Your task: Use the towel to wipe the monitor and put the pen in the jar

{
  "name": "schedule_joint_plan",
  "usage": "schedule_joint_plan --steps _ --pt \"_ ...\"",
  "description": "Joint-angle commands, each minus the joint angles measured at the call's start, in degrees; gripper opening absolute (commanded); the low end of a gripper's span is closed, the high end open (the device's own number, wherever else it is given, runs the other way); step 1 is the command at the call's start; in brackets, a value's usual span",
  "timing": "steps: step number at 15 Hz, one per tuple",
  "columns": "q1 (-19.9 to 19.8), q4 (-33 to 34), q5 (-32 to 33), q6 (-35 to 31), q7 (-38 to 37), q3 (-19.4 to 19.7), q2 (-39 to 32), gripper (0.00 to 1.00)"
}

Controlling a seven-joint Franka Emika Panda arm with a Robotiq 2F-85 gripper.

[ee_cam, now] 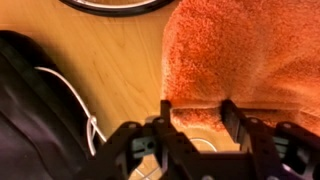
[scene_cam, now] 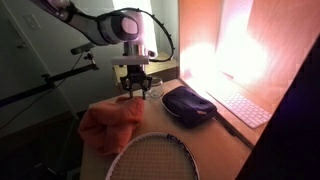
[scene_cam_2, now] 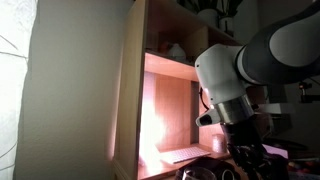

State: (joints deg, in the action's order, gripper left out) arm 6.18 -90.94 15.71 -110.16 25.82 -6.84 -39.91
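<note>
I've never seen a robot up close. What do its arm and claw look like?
The arm is made of smooth, rounded white segments with darker bands at the joints. A dark cable loops beside its wrist. The gripper is black and blocky, with two flat fingers.

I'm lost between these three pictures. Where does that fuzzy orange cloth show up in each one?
In an exterior view: the soft orange terry towel lies bunched at lower left of centre on the desk.
In an exterior view showing the wooden shelf unit: the towel is not in it.
Wrist view: it fills the upper right.
Shared landmark: the dark navy zippered pouch, right of the towel there, lies along the left edge of the wrist view.
</note>
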Motion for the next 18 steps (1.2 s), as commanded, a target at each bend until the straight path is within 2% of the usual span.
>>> schedule_joint_plan --steps 1,4,6,7,18 --pt "-0.2 1.7 -0.2 1.1 0.7 -0.3 -0.3 0.27" --pt "-0.3 1.2 -0.4 0.6 0.8 -0.5 0.4 0.05" --pt "-0.2 0.1 -0.4 -0.2 0.6 -0.7 1.5 0.02" --pt "-0.2 -1.0 -0.3 -1.1 0.2 -0.8 2.5 0.05" --pt "-0.2 -19.8 -1.6 -20.2 -4.7 -1.7 21.4 0.05"
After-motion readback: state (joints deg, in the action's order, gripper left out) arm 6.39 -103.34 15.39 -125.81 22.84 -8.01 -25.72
